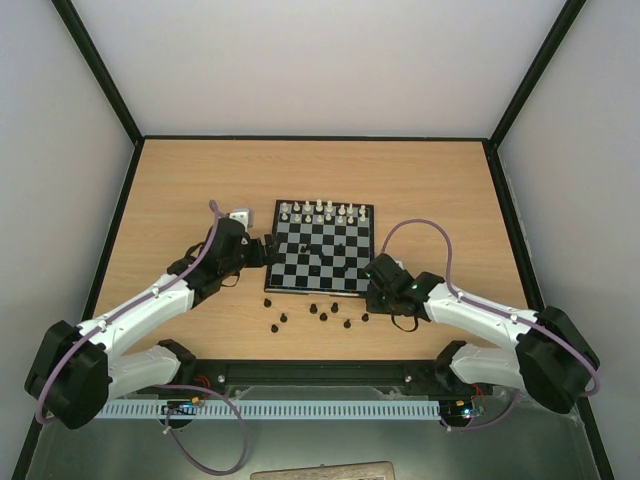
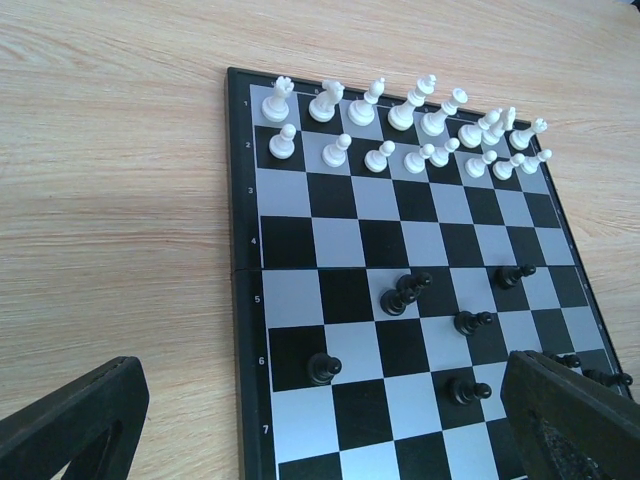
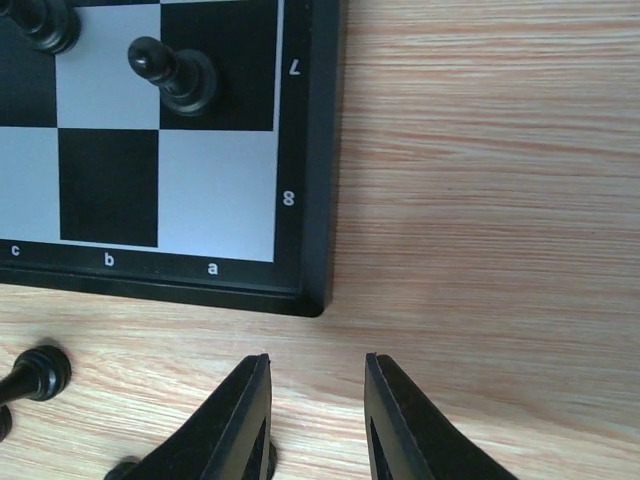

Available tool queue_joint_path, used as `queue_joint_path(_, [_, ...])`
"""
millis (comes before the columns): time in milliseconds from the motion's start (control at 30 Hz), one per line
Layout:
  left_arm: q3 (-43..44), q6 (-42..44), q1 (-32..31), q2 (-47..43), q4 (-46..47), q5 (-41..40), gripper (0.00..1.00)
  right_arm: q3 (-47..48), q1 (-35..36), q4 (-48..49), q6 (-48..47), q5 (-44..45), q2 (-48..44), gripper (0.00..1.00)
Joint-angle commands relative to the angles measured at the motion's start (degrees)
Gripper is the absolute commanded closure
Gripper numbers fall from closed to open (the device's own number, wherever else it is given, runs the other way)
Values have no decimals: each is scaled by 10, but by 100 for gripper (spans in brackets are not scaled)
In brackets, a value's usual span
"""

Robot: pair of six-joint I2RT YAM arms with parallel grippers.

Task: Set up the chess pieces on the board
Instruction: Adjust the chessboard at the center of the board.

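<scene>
The left gripper (image 1: 268,250) is at the left edge of the board (image 1: 315,291), and its jaws are opened very wide. In the left wrist view its two dark fingers (image 2: 70,430) stand at the two lower corners of the picture, far from each other. Between them there are bare wood, the board's edge and chequered squares with black pieces on them, and they grip nothing. In that view several black chess pieces (image 2: 320,368) stand scattered on the nearer rows, and none of them touches a finger. The white pieces (image 2: 400,115) fill the two far rows. The right gripper (image 1: 370,290) is low over the table (image 1: 180,190), just beside the near right corner of the board. Its jaws are only a little open. In the right wrist view the fingers (image 3: 235,425) have a narrow gap between them, and in this gap only the bare wood of the table (image 3: 480,200) shows, so it holds nothing. A small dark shape sits by the inner edge of one finger, but I cannot tell what it is. The corner of the board (image 3: 110,185) is just ahead of the fingertips, and a black piece (image 3: 175,75) stands upright on the square marked a7. More of the black pieces (image 1: 323,316) are off the board, spread on the table along its near edge, between the two arms.
</scene>
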Motion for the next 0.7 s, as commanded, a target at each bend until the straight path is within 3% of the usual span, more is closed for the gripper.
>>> queue_joint_path(0, [15, 6, -4, 3, -6, -1, 1, -7, 8, 20, 18, 7, 25, 74])
queue_joint_path(667, [15, 6, -6, 2, -8, -3, 0, 19, 8, 29, 23, 65, 108, 73])
